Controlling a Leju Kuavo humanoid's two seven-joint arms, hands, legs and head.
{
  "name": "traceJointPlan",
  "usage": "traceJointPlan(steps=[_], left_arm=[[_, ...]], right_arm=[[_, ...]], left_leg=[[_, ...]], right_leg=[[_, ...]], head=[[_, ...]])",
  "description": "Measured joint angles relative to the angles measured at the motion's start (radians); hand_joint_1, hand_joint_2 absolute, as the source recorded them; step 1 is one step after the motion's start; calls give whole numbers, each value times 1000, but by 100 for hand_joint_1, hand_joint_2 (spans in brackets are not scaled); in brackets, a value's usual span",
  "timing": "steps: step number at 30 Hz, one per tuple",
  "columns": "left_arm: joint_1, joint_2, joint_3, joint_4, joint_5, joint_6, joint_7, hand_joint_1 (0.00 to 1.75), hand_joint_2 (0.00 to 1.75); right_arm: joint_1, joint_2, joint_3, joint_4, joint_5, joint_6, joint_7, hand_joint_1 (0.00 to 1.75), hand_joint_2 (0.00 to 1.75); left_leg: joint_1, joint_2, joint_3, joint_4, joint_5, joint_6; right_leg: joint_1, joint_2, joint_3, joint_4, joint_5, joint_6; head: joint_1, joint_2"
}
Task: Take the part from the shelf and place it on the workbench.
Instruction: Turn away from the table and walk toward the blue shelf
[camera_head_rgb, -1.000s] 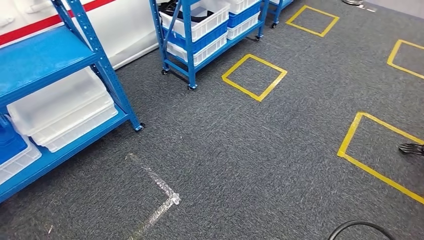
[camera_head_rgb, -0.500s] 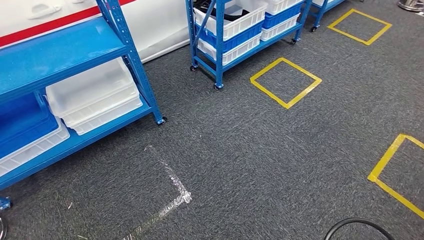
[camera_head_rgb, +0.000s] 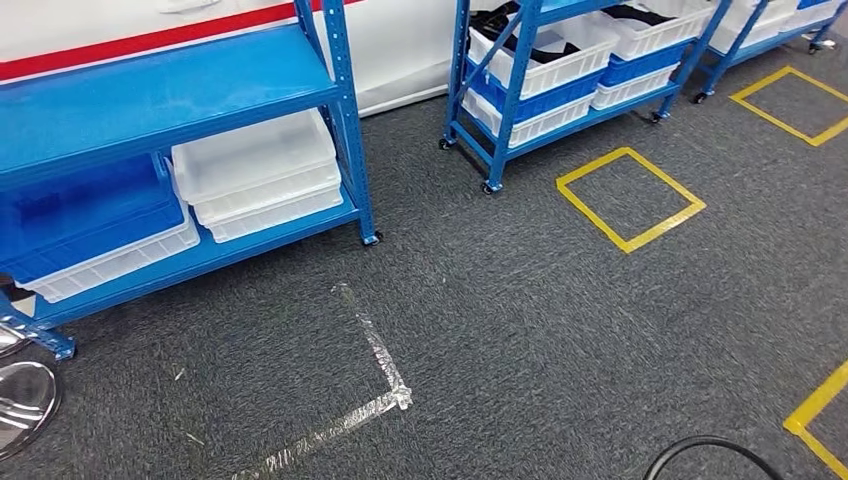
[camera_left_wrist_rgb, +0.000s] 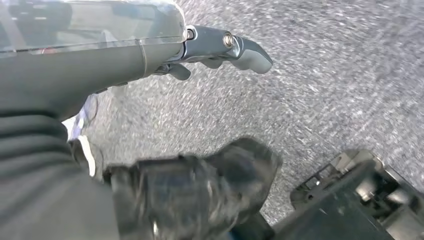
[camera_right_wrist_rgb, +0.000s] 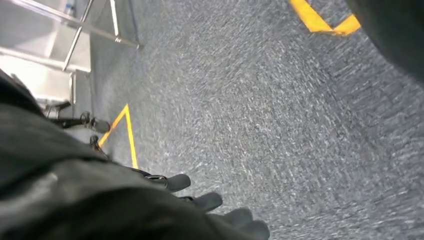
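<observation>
Black parts (camera_head_rgb: 556, 48) lie in white bins on the wheeled blue shelf (camera_head_rgb: 520, 100) at the back, too far off to make out their shape. My left hand (camera_left_wrist_rgb: 125, 60) hangs over the grey carpet, one of its grey-tipped fingers (camera_left_wrist_rgb: 240, 47) stretched out, with nothing in it. My right hand (camera_right_wrist_rgb: 200, 200) also hangs above the carpet, its fingertips (camera_right_wrist_rgb: 207, 201) apart and holding nothing.
A larger blue shelf (camera_head_rgb: 345, 130) stands at the left with white bins (camera_head_rgb: 255, 175) and a blue bin (camera_head_rgb: 90, 215) on its bottom level. Yellow tape squares (camera_head_rgb: 630, 200), a clear tape corner (camera_head_rgb: 385, 370), a black cable (camera_head_rgb: 710, 450) and a silver round base (camera_head_rgb: 20, 400) lie on the carpet.
The whole head view has shifted: the camera has turned left, so both shelves and the tape marks slid to the right and the silver base came into sight.
</observation>
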Motion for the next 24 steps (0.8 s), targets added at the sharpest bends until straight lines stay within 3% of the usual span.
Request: traceJointPlan(steps=[1, 3, 5, 7, 9, 11, 13, 15, 16, 17, 20, 21, 24], left_arm=[[1, 0, 0, 0, 0, 0, 0, 0, 175], [5, 0, 0, 0, 1, 0, 1, 0, 175], [6, 0, 0, 0, 1, 1, 4, 0, 175], [7, 1, 0, 0, 2, 1, 8, 0, 175], [10, 1, 0, 0, 4, 1, 11, 0, 175], [12, 2, 1, 0, 3, 3, 12, 0, 175], [19, 2, 13, 0, -4, 1, 10, 0, 87], [32, 2, 41, 0, -21, -5, 5, 0, 0], [41, 2, 57, 0, -30, -8, 2, 0, 0], [49, 2, 71, 0, -40, -12, -3, 0, 0], [81, 7, 124, 2, -75, -26, -15, 0, 0], [92, 9, 147, 3, -87, -31, -19, 0, 0], [117, 11, 218, 5, -120, -45, -34, 0, 0]], right_arm=[[1, 0, 1, 0, -1, -1, 0, 0, 0], [3, -4, 3, 1, -1, -2, 0, 0, 0], [-1, -6, 5, 1, 0, -2, 2, 0, 87], [-5, -6, 8, 1, -3, -3, 6, 0, 175], [-5, -6, 10, 1, -20, -6, 15, 0, 175], [-3, -6, 10, 1, -40, -8, 23, 0, 175], [2, -7, 9, 1, -54, -10, 25, 0, 175], [6, -8, 1, 0, -64, -10, 23, 0, 87], [8, -8, -4, -3, -69, -8, 21, 0, 44], [9, -8, -10, -7, -73, -6, 19, 0, 0], [9, -6, -33, -29, -85, 0, 10, 0, 0], [10, -5, -43, -37, -89, 1, 7, 0, 0], [17, -4, -73, -55, -102, 4, -2, 0, 0]], left_leg=[[0, -12, 1, 4, -3, 0], [2, -33, 1, 18, -13, -5], [0, -46, -9, 40, -25, -14], [-1, -52, -20, 53, -30, -21], [1, -50, -24, 56, -36, -25], [4, -26, -39, 95, -65, -33], [8, 4, -95, 211, -115, -43], [10, 15, -161, 332, -147, -47], [9, 16, -174, 350, -140, -44], [7, 17, -169, 331, -117, -38], [-11, 22, -73, 131, -26, -8], [-18, 25, -48, 82, -15, 0], [-23, 22, -29, 50, -19, 10]], right_leg=[[0, 3, -4, -10, 23, -1], [-2, 10, 29, -119, 102, -2], [-3, 24, 61, -220, 145, -5], [0, 33, 64, -239, 141, -12], [1, 29, 64, -236, 141, -21], [-1, 23, 70, -239, 140, -29], [-1, 14, 76, -240, 136, -36], [4, 5, 82, -240, 131, -41], [6, 2, 85, -240, 128, -42], [9, 0, 89, -240, 125, -43], [11, -2, 101, -242, 117, -42], [10, -2, 103, -244, 115, -39], [8, -6, 107, -251, 111, -26]], head=[[0, 0], [0, 0], [0, 0], [0, 0], [0, 0], [-1, 0], [-1, 0], [-1, 0], [-1, 0], [-1, 0], [-1, 0], [-1, 0], [-1, 0]])
